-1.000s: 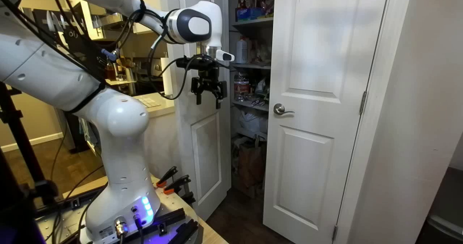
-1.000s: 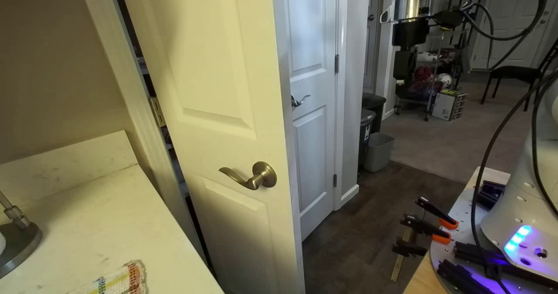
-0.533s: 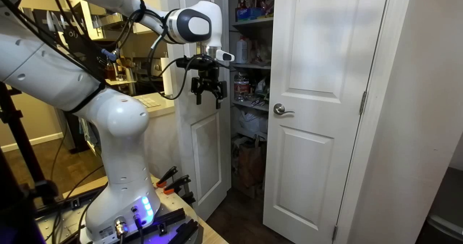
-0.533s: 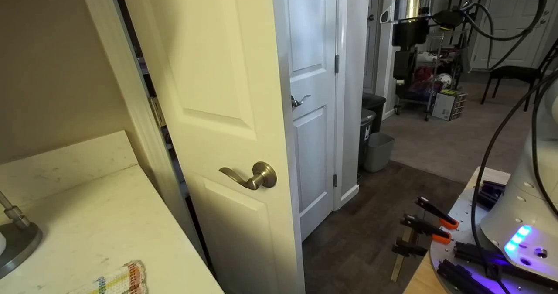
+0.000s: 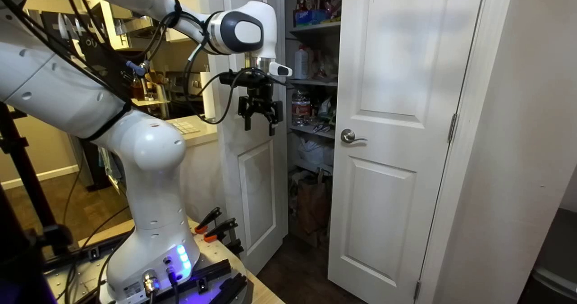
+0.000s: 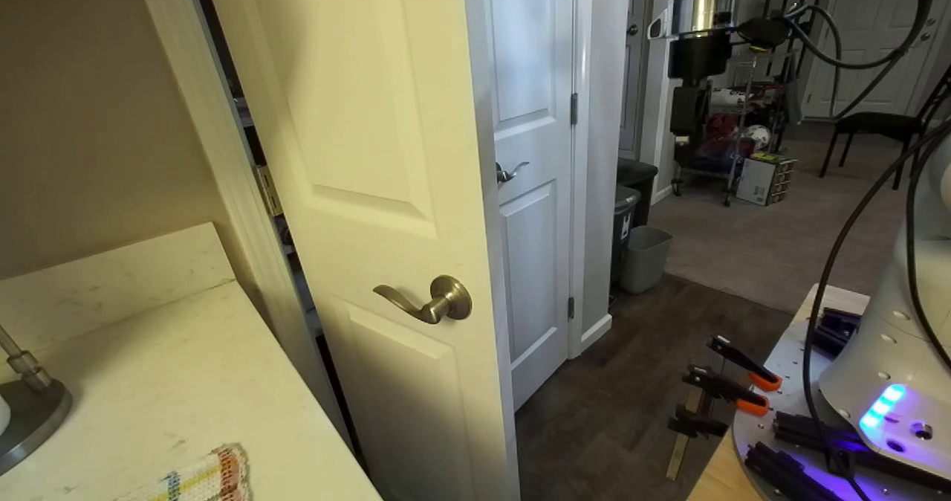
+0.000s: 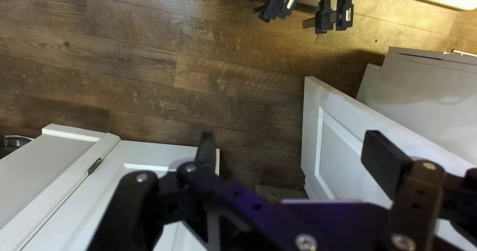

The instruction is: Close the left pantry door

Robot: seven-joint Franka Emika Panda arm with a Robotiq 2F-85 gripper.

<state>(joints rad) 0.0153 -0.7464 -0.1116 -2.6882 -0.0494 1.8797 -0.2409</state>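
The left pantry door (image 5: 257, 182) is white with raised panels and stands ajar, swung out from its frame. In an exterior view its outer face (image 6: 371, 152) looks cream, with a silver lever handle (image 6: 435, 300) near the right edge. In the wrist view the door (image 7: 339, 146) is at the right. My gripper (image 5: 260, 128) is open and empty, pointing down in front of the door's inner face. Its fingers spread wide in the wrist view (image 7: 290, 141). The gripper (image 6: 687, 125) appears apart from the door in an exterior view.
The matching right door (image 5: 396, 159) is partly open, with a lever handle (image 5: 351, 136). Pantry shelves (image 5: 315, 82) with goods lie between the doors. Clamps (image 5: 221, 229) stick out from the robot's table edge. A counter (image 6: 148, 382) stands beside the left door's outer face.
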